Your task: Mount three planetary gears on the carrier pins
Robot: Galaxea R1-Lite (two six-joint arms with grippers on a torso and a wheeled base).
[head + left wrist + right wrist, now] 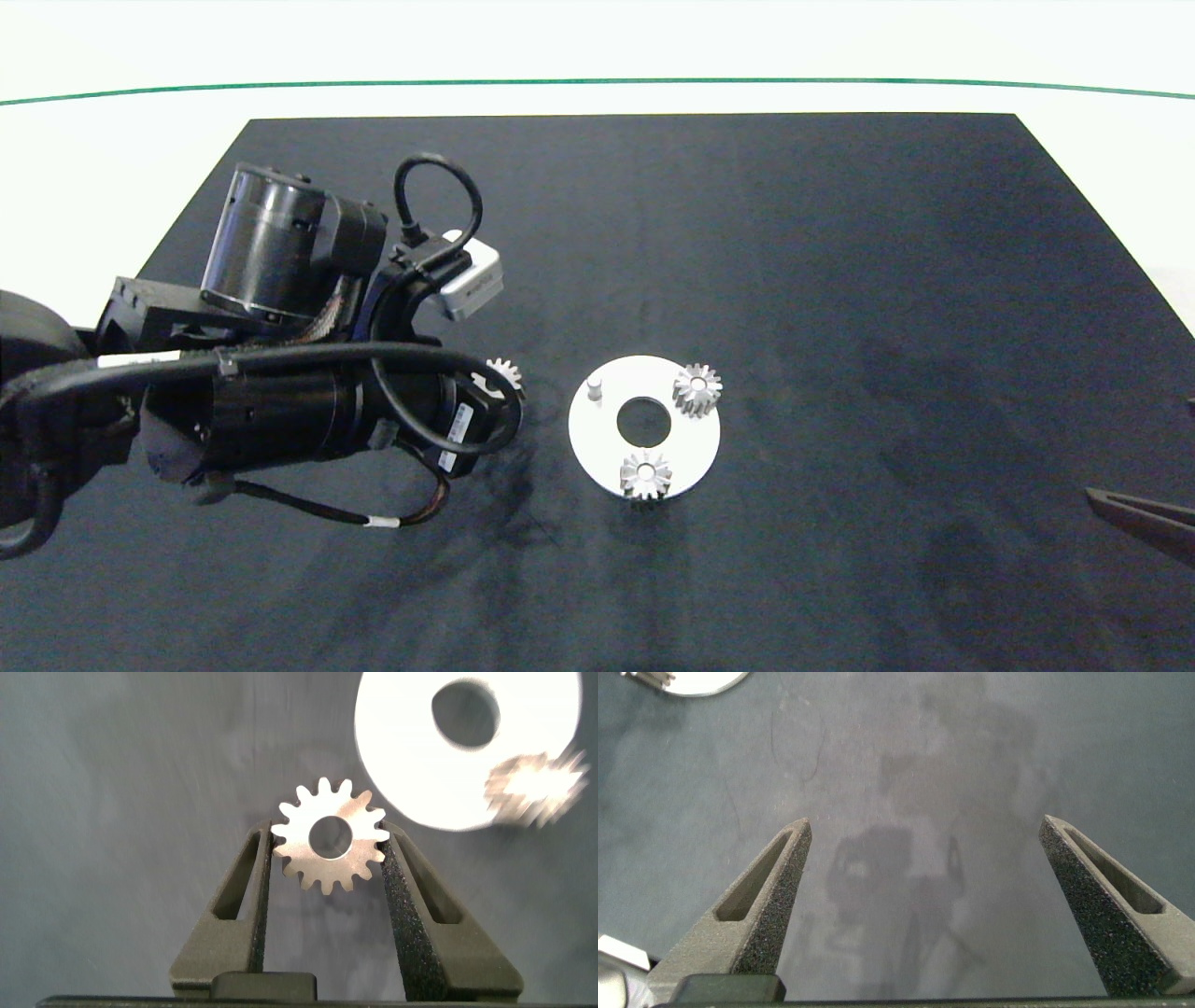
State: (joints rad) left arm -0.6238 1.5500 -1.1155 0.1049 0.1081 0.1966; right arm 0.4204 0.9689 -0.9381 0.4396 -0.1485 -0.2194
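**Third gear held in the left gripper, beside the disc**

The left gripper [329,859] is clamped on a small silver metal spur gear with pointed teeth and a round centre hole [330,837]. Its two grey fingers [257,891] press against the gear's toothed edge from opposite sides, and the gear's flat face is turned toward the wrist camera. In the head view this held gear [504,373] peeks out at the tip of the dark left arm [280,401], just left of the flat white round disc with a large centre hole [695,443] and apart from it.

The disc lies near the middle of the black mat [840,280] that covers the white table [112,168]. Two more silver spur gears already sit on it: one on the far right part of the disc [697,388], one on its near edge [645,475]. Each covers its peg. On the far left part of the disc one short pale white-grey cylindrical pin [595,387] stands bare and upright, on the side of the disc closest to the held gear.

The right gripper [924,905] hangs over bare mat at the right edge of the scene, well apart from the disc, its fingers [766,905] spread wide with nothing between them. Only its tip [1144,518] shows in the head view.
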